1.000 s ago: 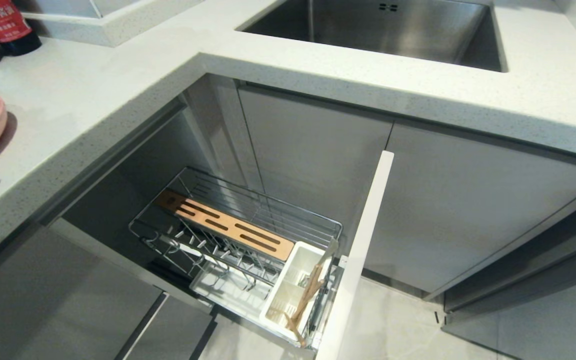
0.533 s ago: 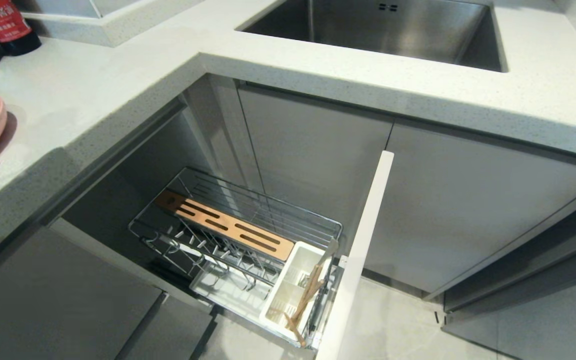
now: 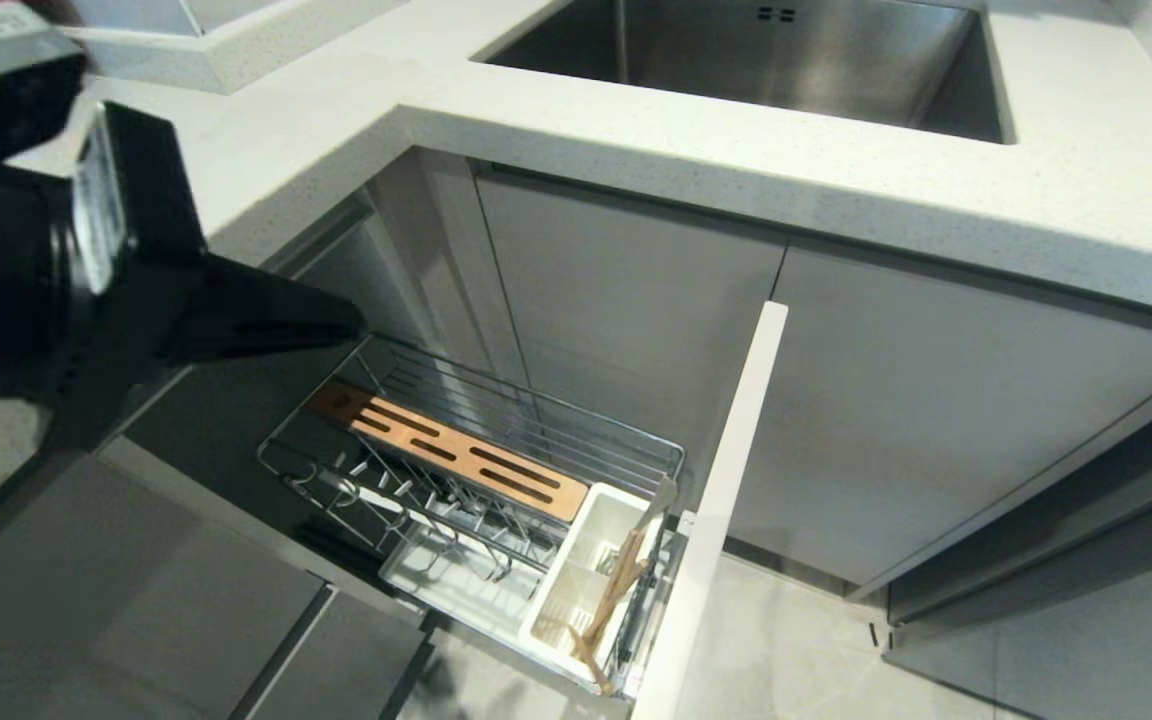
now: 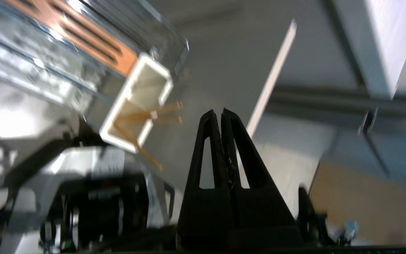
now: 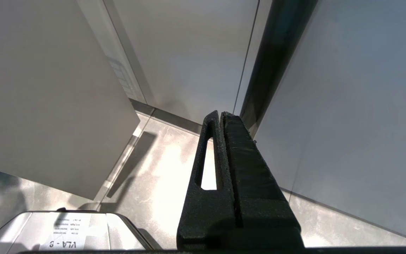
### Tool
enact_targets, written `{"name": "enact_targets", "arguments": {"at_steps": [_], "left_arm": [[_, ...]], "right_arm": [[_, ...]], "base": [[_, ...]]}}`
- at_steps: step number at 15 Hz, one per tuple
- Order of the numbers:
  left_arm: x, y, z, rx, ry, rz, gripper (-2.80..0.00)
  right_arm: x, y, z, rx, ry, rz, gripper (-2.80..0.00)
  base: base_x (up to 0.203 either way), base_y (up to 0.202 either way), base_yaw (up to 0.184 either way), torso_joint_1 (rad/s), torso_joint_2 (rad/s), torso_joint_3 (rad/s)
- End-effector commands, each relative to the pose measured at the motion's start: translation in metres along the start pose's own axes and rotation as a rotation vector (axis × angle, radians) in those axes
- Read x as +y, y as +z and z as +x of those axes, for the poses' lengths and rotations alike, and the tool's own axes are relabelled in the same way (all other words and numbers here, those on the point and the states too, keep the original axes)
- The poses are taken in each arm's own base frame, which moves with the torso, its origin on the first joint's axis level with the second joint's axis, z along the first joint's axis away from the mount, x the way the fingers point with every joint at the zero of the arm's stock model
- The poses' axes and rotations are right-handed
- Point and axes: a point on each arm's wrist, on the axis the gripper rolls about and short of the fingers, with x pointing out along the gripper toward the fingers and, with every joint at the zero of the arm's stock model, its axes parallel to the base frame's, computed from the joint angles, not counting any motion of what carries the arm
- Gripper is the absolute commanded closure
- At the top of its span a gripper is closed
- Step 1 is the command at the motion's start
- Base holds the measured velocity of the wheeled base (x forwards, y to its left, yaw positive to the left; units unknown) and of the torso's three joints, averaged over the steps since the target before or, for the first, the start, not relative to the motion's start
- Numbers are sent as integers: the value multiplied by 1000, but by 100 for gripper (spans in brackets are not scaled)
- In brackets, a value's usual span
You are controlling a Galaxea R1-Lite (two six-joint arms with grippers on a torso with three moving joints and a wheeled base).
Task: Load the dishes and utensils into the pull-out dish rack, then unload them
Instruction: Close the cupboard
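The pull-out dish rack (image 3: 536,425) stands drawn out under the counter, with its wooden strip (image 3: 446,450), white utensil box (image 3: 561,590) and pale front panel (image 3: 726,500). Wooden chopsticks (image 3: 618,585) lean in the box, which also shows in the left wrist view as a utensil box (image 4: 136,102) holding the chopsticks (image 4: 167,107). My left gripper (image 3: 348,322) hovers above the rack's back left corner, shut and empty (image 4: 220,111). My right gripper (image 5: 220,113) hangs shut and empty near the floor. The arm hides the pink plate; the bowl is out of view.
The steel sink (image 3: 786,50) is sunk in the speckled white countertop (image 3: 736,165) behind the rack. Grey cabinet fronts (image 3: 916,400) flank the opening. Pale floor tiles (image 3: 786,650) lie to the right of the front panel.
My left arm has swung in from the left of the head view and now covers the pink plate and the bottle. Its gripper stays shut. The rack and chopsticks have not moved.
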Motion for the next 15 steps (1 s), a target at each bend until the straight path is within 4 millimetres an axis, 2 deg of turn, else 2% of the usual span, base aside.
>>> {"name": "enact_targets", "arguments": {"at_steps": [1,5,12,15], "left_arm": [[-10,-23,18,101,5,47,0],[-25,-61,40,239,21,102,0],[-27,-74,43,500,-103,104,0],[-30,-86,60,559,-77,118,0]], "right_arm": [[0,0,0,-2,1,0,0],[0,0,0,-2,1,-1,0],[0,0,0,-1,1,0,0],[0,0,0,-2,1,-1,0]], "base": [[0,0,0,0,0,0],[0,0,0,0,0,0],[0,0,0,0,0,0],[0,0,0,0,0,0]]}}
